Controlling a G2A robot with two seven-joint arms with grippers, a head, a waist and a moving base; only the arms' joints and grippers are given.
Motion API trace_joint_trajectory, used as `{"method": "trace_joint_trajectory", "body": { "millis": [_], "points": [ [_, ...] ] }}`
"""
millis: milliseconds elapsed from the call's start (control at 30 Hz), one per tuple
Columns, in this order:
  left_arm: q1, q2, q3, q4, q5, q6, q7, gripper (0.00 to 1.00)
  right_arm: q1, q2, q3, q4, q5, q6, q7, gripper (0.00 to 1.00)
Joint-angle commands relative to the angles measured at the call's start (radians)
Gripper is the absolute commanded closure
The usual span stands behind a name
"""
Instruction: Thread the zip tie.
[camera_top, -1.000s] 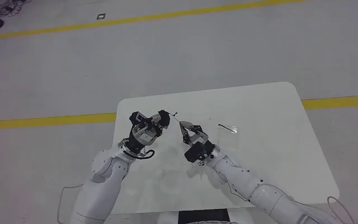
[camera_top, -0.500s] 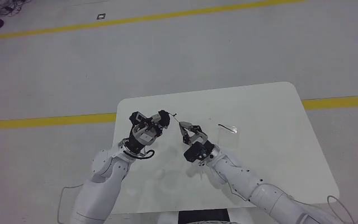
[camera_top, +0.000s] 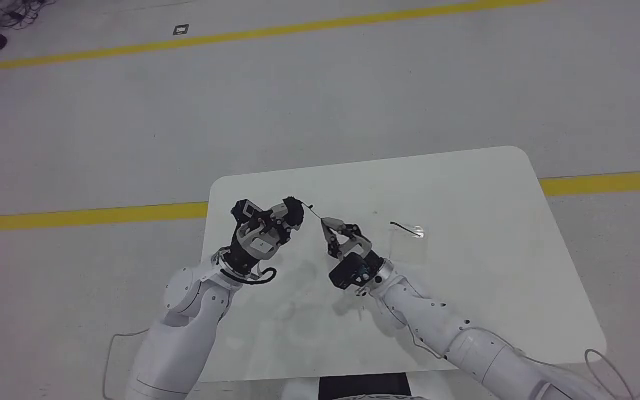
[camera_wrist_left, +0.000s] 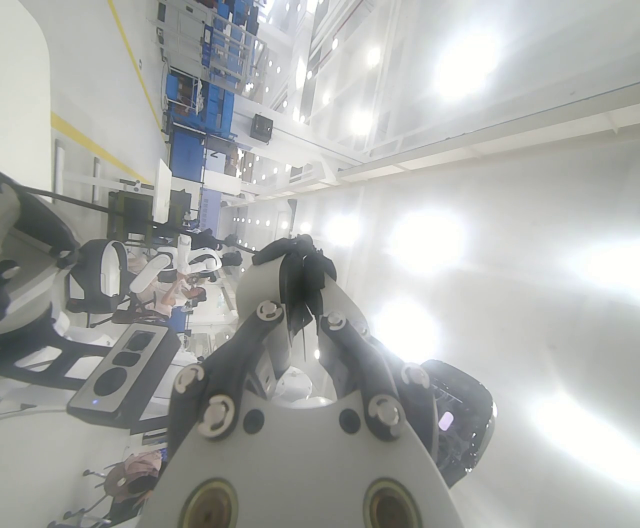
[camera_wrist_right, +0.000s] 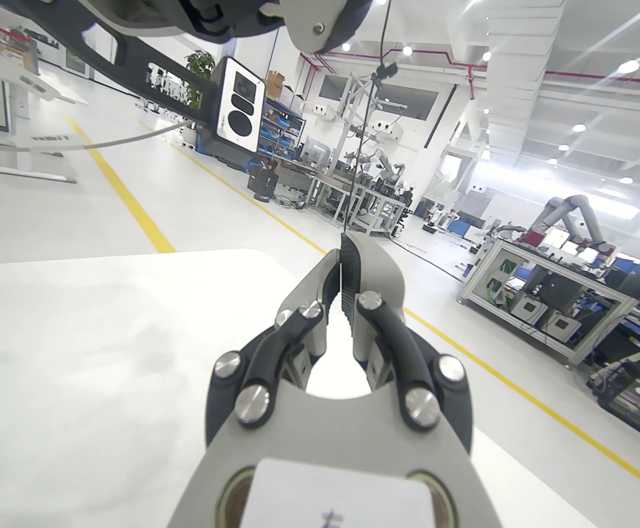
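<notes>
**Change.** Across the last second both arms hold nearly the same pose above the worktop (camera_top: 480, 200). Any shift in the top view is slight. Judgement: the threading step looks done, because the strap appears to run through the locking head.

**Left pincer** (camera_wrist_left: 299, 272). The fingers are pressed together on a dark, bunched end of the zip tie (camera_wrist_right: 359, 150). The pincer sits over the worktop, inside its edge, at about 9 o'clock. The finger pads are black and ribbed, and the links are dark with bright metal pivot pins on a grey housing.

**Zip tie.** A thin, black, flexible strap is held off the worktop and spans the gap between the two pincers. In the right wrist view it runs nearly straight out of the fingertips toward the left arm's pincer, with a small dark lump partway along. Whether this is the locking head cannot be told.

**Right pincer** (camera_wrist_right: 342, 250). It is located at about 4 o'clock from the left pincer. The fingers are closed tip to tip, pinching the strap at their very ends.

**Spare tie** (camera_top: 406, 229). A second short dark strip lies flat at 3 o'clock from the right pincer — apart from both pincers. The worktop is white, smooth and round-cornered.
</notes>
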Motion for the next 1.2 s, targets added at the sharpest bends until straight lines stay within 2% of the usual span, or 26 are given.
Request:
{"method": "trace_joint_trajectory", "body": {
  "millis": [0, 33, 67, 600, 700, 767, 933, 1067, 1167],
  "points": [
    [0.000, 0.000, 0.000, 0.000, 0.000, 0.000, 0.000, 1.00, 0.000, 0.000, 0.002, -0.001, 0.000, 0.000, 0.004, 0.84],
    [0.000, 0.000, 0.000, 0.000, 0.000, 0.000, 0.000, 1.00, 0.000, 0.000, 0.003, -0.002, 0.000, 0.001, 0.006, 0.57],
    [0.000, 0.000, 0.000, 0.000, 0.000, 0.000, 0.000, 1.00, 0.001, 0.000, 0.004, -0.003, 0.000, 0.004, 0.009, 0.00],
    [0.000, 0.000, 0.000, 0.000, 0.000, 0.000, 0.000, 1.00, -0.029, 0.010, 0.043, -0.024, 0.000, -0.005, 0.023, 0.00],
    [-0.007, -0.002, 0.010, -0.014, 0.000, -0.006, 0.002, 1.00, -0.033, 0.011, 0.050, -0.027, 0.000, -0.007, 0.025, 0.00],
    [-0.009, -0.003, 0.009, -0.019, -0.012, -0.018, -0.022, 1.00, -0.036, 0.011, 0.053, -0.027, 0.000, -0.008, 0.026, 0.00],
    [-0.012, -0.004, 0.001, -0.029, -0.054, -0.070, -0.135, 1.00, -0.040, 0.011, 0.058, -0.030, 0.000, -0.009, 0.027, 0.00],
    [-0.013, -0.005, -0.008, -0.033, -0.098, -0.094, -0.231, 1.00, -0.041, 0.011, 0.058, -0.033, 0.000, -0.008, 0.028, 0.00],
    [-0.009, -0.006, -0.012, -0.031, -0.122, -0.112, -0.276, 1.00, -0.039, 0.010, 0.055, -0.034, 0.000, -0.004, 0.031, 0.00]
  ]
}}
